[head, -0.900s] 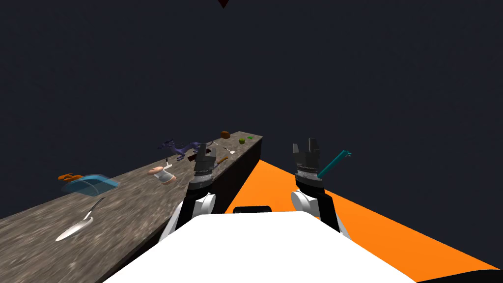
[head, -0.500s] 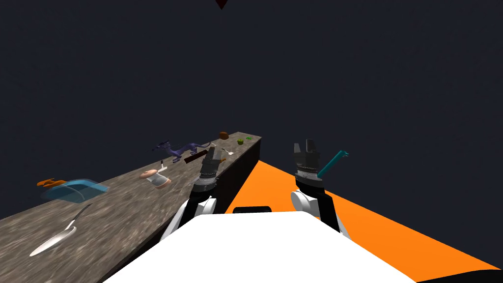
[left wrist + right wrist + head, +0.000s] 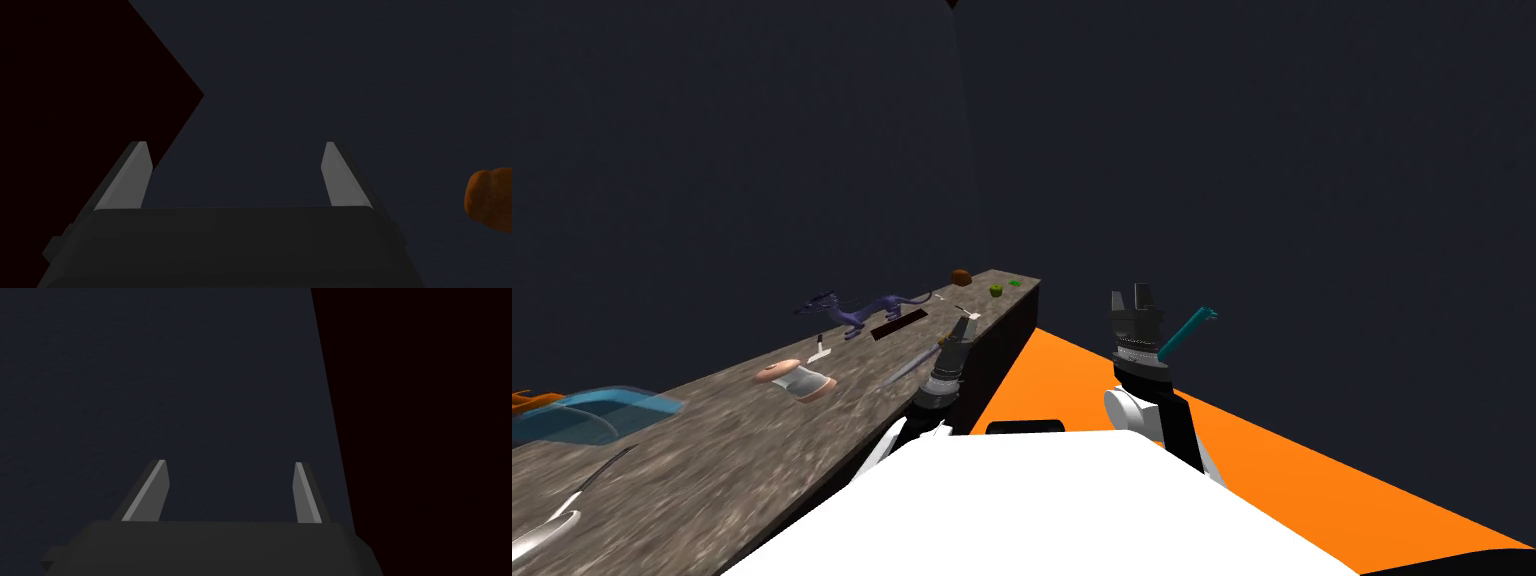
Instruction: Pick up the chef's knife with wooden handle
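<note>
The chef's knife [image 3: 909, 367] lies on the stone-topped counter [image 3: 712, 420] near its right edge. Its grey blade shows just left of my left arm, and the handle end is hidden behind my left gripper [image 3: 960, 325]. That gripper only blocks my head view of the handle end, and in the left wrist view my left gripper [image 3: 235, 145] is open with nothing between its fingers. My right gripper [image 3: 1137, 296] is raised over the orange floor, away from the counter. In the right wrist view my right gripper [image 3: 230, 463] is open and holds nothing.
Also on the counter are a spoon [image 3: 557, 505], a blue see-through dish [image 3: 592, 412], a spool-like thing [image 3: 797, 379], a purple dragon figure [image 3: 857, 308], a dark bar [image 3: 900, 322], a brown lump [image 3: 961, 277] and green bits [image 3: 996, 290]. A teal rod [image 3: 1187, 332] is beside my right gripper. An orange-brown lump [image 3: 492, 205] shows in the left wrist view.
My view has shifted, sliding the counter's things left. My left gripper moved right and lower toward the counter's edge, uncovering the blade and covering the handle. The right arm stayed put.
</note>
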### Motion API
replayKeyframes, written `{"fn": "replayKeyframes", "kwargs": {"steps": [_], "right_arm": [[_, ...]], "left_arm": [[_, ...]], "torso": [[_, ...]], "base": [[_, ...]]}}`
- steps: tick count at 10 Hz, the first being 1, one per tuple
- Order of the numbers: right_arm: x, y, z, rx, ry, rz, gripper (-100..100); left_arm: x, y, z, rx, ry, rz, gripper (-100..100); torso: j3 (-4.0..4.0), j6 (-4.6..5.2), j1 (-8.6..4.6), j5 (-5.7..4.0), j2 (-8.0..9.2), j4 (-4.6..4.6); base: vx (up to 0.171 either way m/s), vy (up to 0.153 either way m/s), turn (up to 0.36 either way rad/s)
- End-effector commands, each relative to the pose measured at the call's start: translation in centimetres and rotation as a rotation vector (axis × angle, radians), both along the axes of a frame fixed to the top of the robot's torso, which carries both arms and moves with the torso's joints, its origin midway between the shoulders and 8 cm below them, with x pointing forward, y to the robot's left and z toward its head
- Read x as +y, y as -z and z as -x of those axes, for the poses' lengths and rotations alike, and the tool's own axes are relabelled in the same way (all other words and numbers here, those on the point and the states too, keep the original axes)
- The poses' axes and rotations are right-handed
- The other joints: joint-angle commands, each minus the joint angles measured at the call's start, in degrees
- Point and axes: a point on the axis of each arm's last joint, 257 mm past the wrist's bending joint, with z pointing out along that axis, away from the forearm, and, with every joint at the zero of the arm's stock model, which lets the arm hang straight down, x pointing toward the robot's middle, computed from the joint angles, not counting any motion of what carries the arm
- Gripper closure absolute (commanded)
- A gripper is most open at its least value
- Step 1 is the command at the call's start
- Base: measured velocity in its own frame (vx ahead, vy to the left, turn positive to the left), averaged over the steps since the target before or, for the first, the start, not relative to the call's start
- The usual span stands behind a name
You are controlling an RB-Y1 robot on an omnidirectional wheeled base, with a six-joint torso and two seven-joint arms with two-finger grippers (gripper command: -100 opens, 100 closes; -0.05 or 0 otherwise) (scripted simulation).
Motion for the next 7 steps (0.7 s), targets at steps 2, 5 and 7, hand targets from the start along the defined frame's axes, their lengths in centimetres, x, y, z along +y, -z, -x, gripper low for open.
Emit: {"fn": "replayKeyframes", "kwargs": {"steps": [2,5,7], "right_arm": [[0.0,0.0,0.0,0.000,0.000,0.000,0],[0.0,0.0,0.0,0.000,0.000,0.000,0],[0.0,0.0,0.0,0.000,0.000,0.000,0]], "left_arm": [[-2.3,5.1,2.0,0.099,0.083,-0.059,-100],[-4.1,8.2,3.7,0.165,0.150,-0.089,-100],[-5.1,11.3,5.5,0.232,0.199,-0.120,-100]], "torso": [[0.01,0.00,-0.04,0.00,0.00,0.00],[-0.01,0.01,-0.04,0.00,-0.03,0.00],[-0.01,0.01,0.00,0.00,-0.03,0.00]], "base": [[0.081,-0.060,-0.068],[0.070,-0.045,-0.031],[0.076,-0.044,-0.045]]}}
